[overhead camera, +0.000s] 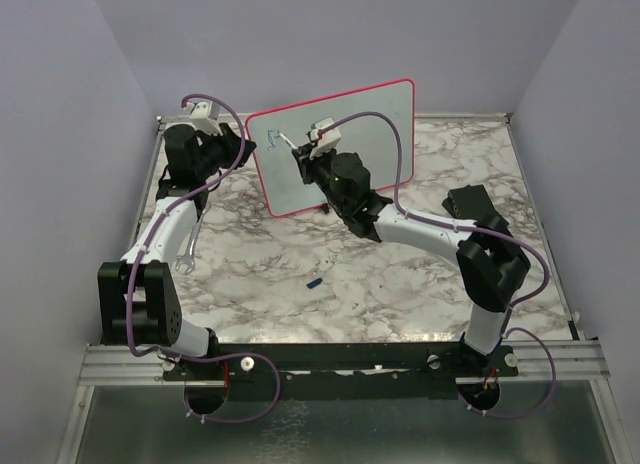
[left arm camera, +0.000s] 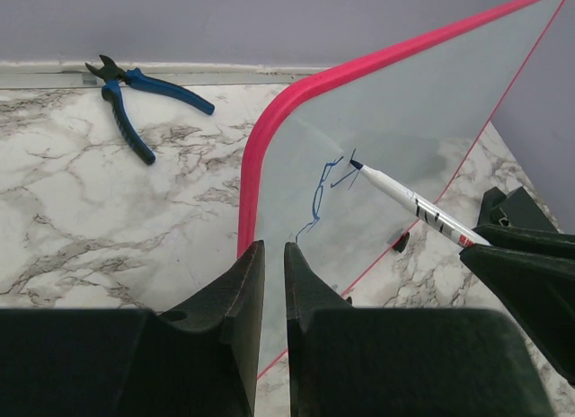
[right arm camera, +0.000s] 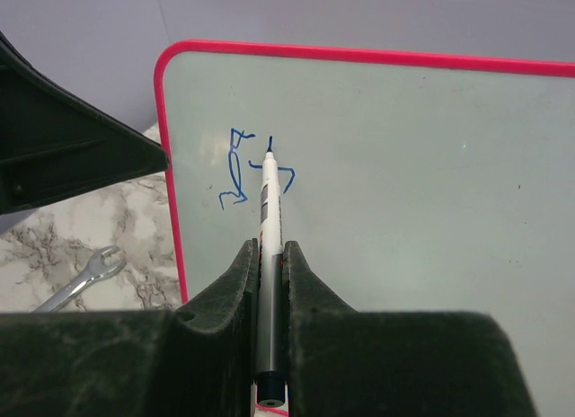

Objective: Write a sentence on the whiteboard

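The whiteboard (overhead camera: 375,124) stands tilted at the back of the table, with a pink-red frame; it also shows in the left wrist view (left arm camera: 431,102) and the right wrist view (right arm camera: 404,165). Of the sentence (right arm camera: 238,170) only a few blue strokes show, near the board's top left (left arm camera: 323,188) (overhead camera: 272,137). My right gripper (right arm camera: 268,248) (overhead camera: 312,159) is shut on a white marker (right arm camera: 267,206) (left arm camera: 422,206), whose tip touches the board at the strokes. My left gripper (left arm camera: 274,246) (overhead camera: 232,144) is at the board's left edge, its jaws almost together with nothing seen between them.
Blue-handled pliers (left arm camera: 135,102) lie behind the board's left side. A wrench (overhead camera: 187,254) (right arm camera: 85,278) lies on the marble table by the left arm. A small blue piece (overhead camera: 314,282) lies mid-table. A black block (overhead camera: 470,202) sits at the right. Walls enclose three sides.
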